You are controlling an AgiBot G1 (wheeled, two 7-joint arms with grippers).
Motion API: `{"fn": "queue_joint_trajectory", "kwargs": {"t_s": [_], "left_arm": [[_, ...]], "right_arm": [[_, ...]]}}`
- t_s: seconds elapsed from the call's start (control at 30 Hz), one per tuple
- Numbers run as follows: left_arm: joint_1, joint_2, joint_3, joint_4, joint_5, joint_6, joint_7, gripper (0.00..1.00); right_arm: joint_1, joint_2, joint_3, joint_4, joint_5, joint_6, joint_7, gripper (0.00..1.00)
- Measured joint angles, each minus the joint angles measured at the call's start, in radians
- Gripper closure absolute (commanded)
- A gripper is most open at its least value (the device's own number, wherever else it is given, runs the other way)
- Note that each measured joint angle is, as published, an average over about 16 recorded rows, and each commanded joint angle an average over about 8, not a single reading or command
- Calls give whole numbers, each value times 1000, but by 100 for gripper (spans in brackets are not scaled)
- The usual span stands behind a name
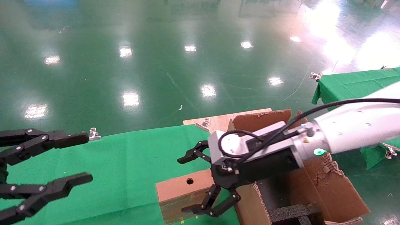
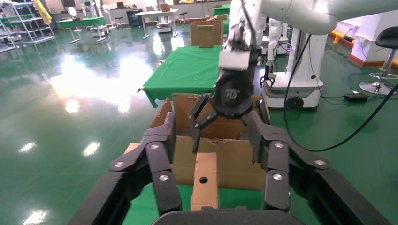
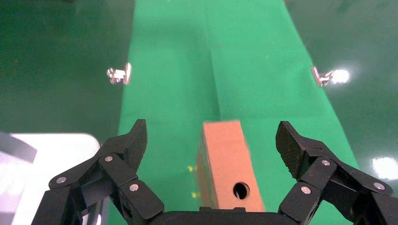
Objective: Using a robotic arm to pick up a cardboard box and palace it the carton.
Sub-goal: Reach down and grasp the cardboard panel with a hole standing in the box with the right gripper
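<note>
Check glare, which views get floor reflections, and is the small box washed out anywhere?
Head view: ceiling-light spots across the green floor, strong bloom top right. Left wrist view: broad glare patch on the floor. Right wrist view: two small bright spots; cardboard box evenly lit, hole clear.

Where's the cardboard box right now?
In the head view the cardboard box stands on the green table, just left of the carton, between the open fingers of the right claw.

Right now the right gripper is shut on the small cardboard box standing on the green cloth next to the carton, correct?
Not quite. The right gripper is open, its fingers spread to either side of the cardboard box without touching it, as the right wrist view shows. The box does stand on the green cloth next to the carton.
</note>
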Motion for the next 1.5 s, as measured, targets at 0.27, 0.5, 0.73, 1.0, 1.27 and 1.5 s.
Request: {"fn": "queue_joint_trajectory", "kwargs": {"t_s": [0.27, 0.5, 0.73, 1.0, 1.27, 1.5], "left_arm": [[0, 0, 0, 0, 0, 0, 0, 100], [0, 0, 1, 0, 0, 0, 0, 100], [0, 0, 1, 0, -1, 0, 0, 100], [0, -1, 1, 0, 0, -1, 1, 31], [0, -1, 1, 0, 0, -1, 1, 0], [0, -1, 1, 0, 0, -1, 1, 0]], "right_arm": [[97, -90, -134, -119, -109, -3, -67, 0], [178, -166, -240, -216, -194, -2, -133, 0], [249, -232, -334, -281, -264, -1, -195, 0], [296, -281, -412, -319, -303, 4, -244, 9], [308, -299, -440, -335, -304, 10, -261, 98], [309, -300, -440, -336, -303, 11, -261, 100]]}}
